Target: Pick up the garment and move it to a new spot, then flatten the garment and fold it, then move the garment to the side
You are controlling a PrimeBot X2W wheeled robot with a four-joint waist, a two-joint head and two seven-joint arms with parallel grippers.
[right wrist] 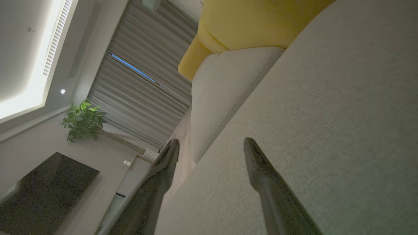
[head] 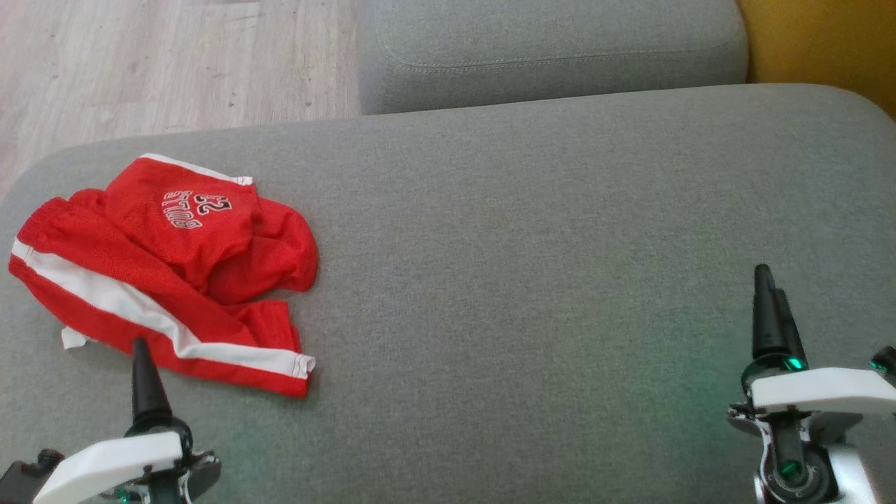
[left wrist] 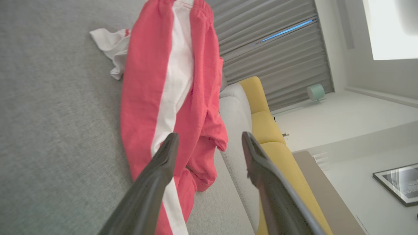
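Note:
The garment [head: 168, 269] is a pair of red shorts with a white side stripe and a printed number, lying crumpled at the left of the grey sofa cushion [head: 532, 280]. My left gripper [head: 143, 371] stands just in front of its near edge, open, with nothing between the fingers. In the left wrist view the garment [left wrist: 169, 88] stretches ahead of the spread fingers of my left gripper [left wrist: 210, 138]. My right gripper [head: 770, 308] hovers over bare cushion at the far right, open and empty; the right wrist view shows my right gripper [right wrist: 212, 145] with fingers wide apart above the cushion [right wrist: 326, 130].
A second grey cushion [head: 553, 49] lies beyond the first. A yellow cushion [head: 819, 42] sits at the back right. Wooden floor [head: 168, 63] shows past the cushion's far left edge. A white inner pocket [left wrist: 111, 49] pokes out from the garment.

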